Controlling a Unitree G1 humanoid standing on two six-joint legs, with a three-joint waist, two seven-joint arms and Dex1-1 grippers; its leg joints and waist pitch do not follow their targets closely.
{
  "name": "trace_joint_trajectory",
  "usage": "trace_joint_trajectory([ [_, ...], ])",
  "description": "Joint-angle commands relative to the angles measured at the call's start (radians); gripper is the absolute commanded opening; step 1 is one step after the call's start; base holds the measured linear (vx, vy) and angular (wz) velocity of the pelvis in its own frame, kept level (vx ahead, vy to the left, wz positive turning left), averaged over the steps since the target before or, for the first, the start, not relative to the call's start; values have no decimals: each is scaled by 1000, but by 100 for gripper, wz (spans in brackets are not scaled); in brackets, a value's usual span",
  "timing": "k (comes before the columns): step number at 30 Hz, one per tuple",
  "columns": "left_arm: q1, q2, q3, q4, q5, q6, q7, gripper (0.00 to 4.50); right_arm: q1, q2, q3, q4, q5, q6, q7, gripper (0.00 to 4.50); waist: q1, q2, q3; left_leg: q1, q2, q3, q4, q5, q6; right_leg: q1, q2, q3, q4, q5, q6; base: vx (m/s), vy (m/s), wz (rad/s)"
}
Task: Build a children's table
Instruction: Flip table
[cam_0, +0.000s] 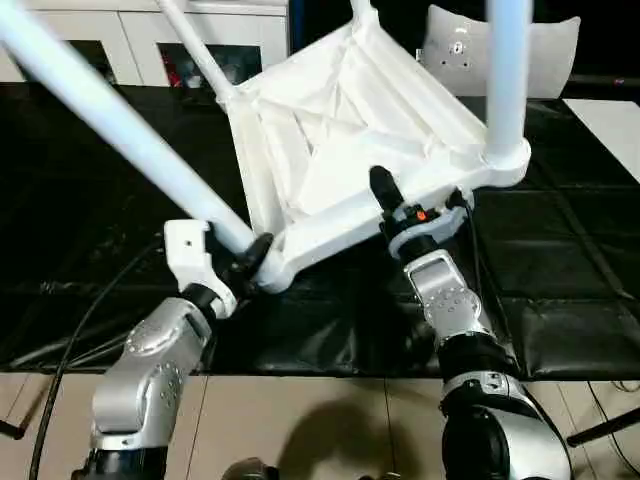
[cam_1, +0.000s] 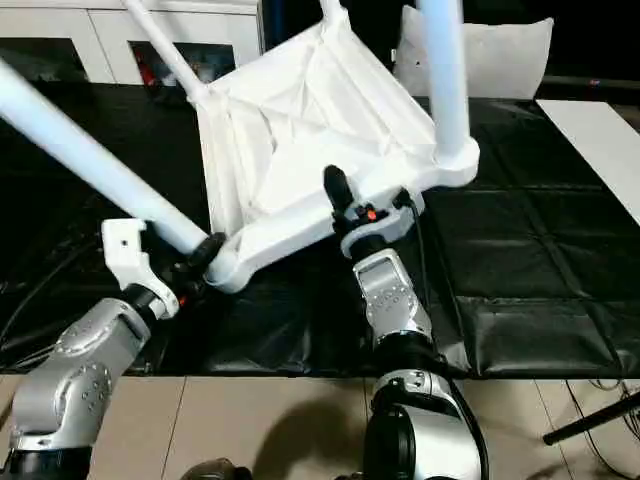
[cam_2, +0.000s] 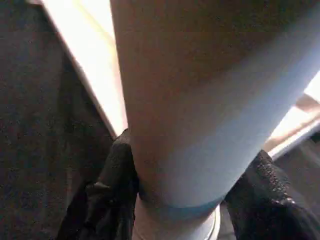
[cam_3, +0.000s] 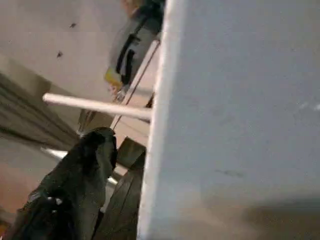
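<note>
1. The left gripper (cam_0: 252, 255) is clamped round the base of one white table leg (cam_0: 110, 115), right where the leg meets a corner socket (cam_0: 272, 268). In the left wrist view a black finger (cam_2: 107, 192) is pressed against each side of the tube, so it's half closed on that leg.
2. The right gripper (cam_0: 392, 205) is seen at the near edge of the tabletop (cam_0: 350, 130). One black finger (cam_0: 383, 188) pokes up over the ribbed underside, and in the right wrist view the white edge sits beside a finger (cam_3: 85, 175). Jaws stand fairly wide; whether the edge is actually pinched can't be told, looks more like straddling it.
3. The tabletop is tipped up, underside facing the camera, its low corner near the left gripper held up off the black-covered work surface (cam_0: 560, 260).
4. Another leg (cam_0: 507, 70) is plugged into the right-hand corner socket and stands upright. Two more legs (cam_0: 195, 45) are seen at the far corners.
5. White cabinets (cam_0: 130, 40) are behind the work surface.
</note>
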Motion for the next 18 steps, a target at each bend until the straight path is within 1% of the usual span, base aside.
trace_joint_trajectory([
  [1,11,-9,-117,20,9,40,-63,201,-98,40,46,-60,30,18,47,355,-1,-1,-76,21,98,-42,-59,91,136,60,-128,74,-42,89,-201,0,0,0],
  [2,15,2,-135,18,24,26,-76,201,-95,39,47,-65,33,30,51,343,-3,0,-75,23,97,-42,-59,87,132,58,-126,74,-43,80,-199,0,0,0],
  [5,21,13,-150,18,40,16,-83,201,-91,36,53,-67,26,44,64,327,-5,-2,-76,23,97,-41,-58,87,125,60,-126,74,-41,77,-201,0,0,0],
  [6,22,15,-153,21,45,13,-83,201,-90,36,55,-66,23,46,69,316,-5,-1,-76,23,97,-41,-58,87,124,59,-126,75,-41,78,-203,0,0,0],
  [7,24,17,-156,25,51,6,-84,201,-88,36,57,-69,24,55,75,305,-6,-3,-76,23,96,-40,-57,86,125,59,-126,75,-41,80,-204,0,0,0],
  [8,25,18,-156,27,54,3,-85,201,-88,37,57,-69,24,59,77,294,-5,-3,-76,22,96,-41,-57,87,124,60,-126,75,-39,81,-205,0,0,0],
  [9,25,18,-156,27,54,3,-85,201,-88,37,57,-69,24,59,77,294,-6,-2,-76,22,96,-41,-57,86,124,59,-126,75,-40,80,-206,0,0,0],
  [10,26,20,-155,27,56,-1,-86,201,-86,37,57,-73,30,73,86,288,-6,-6,-76,22,96,-40,-57,86,123,60,-126,75,-39,82,-207,0,0,0],
  [12,27,20,-152,30,59,-4,-84,201,-84,38,56,-77,35,83,89,261,-6,-6,-74,21,95,-40,-57,74,120,60,-127,75,-41,65,-207,0,0,0],
  [15,29,22,-146,36,66,-14,-84,201,-77,40,55,-89,46,109,95,250,-7,-6,-74,21,95,-41,-57,76,118,61,-126,75,-40,63,-205,0,0,0],
  [16,30,23,-145,37,67,-17,-85,201,-76,40,55,-91,47,112,95,231,-8,-5,-74,22,95,-40,-57,75,117,60,-126,75,-40,61,-205,0,0,0],
  [17,31,23,-144,39,68,-19,-85,201,-74,40,54,-93,47,113,95,231,-9,-5,-74,22,95,-41,-57,74,115,59,-124,75,-40,58,-205,0,0,0],
  [18,32,24,-144,40,68,-22,-85,201,-73,39,55,-95,47,114,95,218,-9,-5,-74,21,95,-40,-56,73,113,60,-126,75,-40,58,-206,0,0,0],
])
